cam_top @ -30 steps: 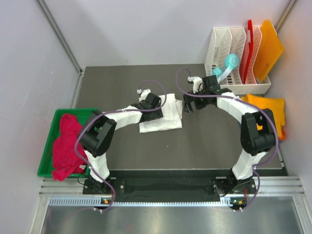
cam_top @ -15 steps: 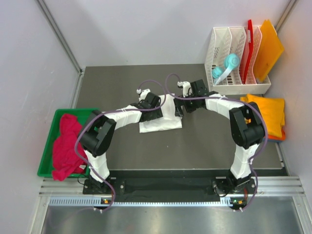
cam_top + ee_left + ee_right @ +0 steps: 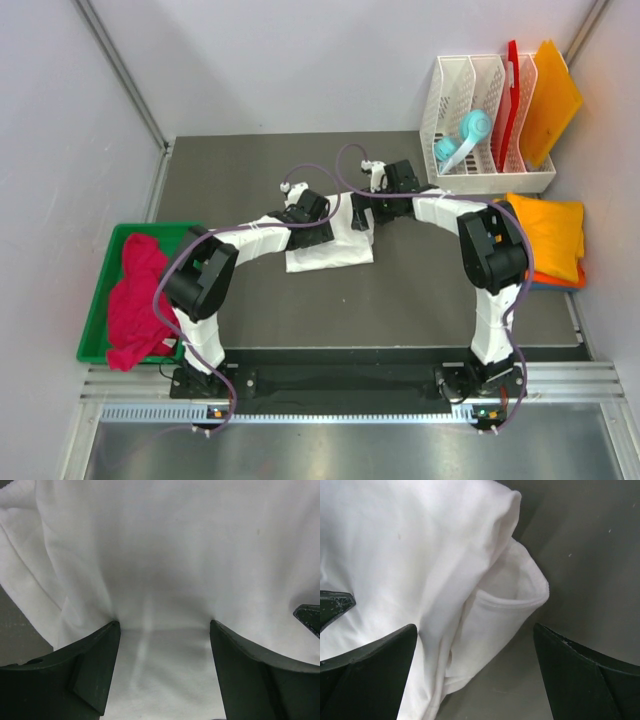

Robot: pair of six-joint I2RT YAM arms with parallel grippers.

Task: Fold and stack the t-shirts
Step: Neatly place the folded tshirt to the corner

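The white shirt (image 3: pixel 335 252) lies half-folded mid-table. Both the left gripper (image 3: pixel 164 625) and right gripper (image 3: pixel 475 627) stand wide open over it, holding nothing. If the right gripper closes on only the loose right-edge layer, the fold could drag apart.

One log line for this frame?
left gripper: open, on white t-shirt | right gripper: open, over its edge | crimson t-shirt: in green bin

My right tool (image 3: pixel 362 213) has swung left across the middle of the frame, away from the white rack (image 3: pixel 452 95) at upper right. It now hangs with fingers spread wide over the right edge of the white t-shirt (image 3: pixel 330 255). My right forearm has cleared the yellow-orange t-shirt (image 3: pixel 552 232), which shows more fully.
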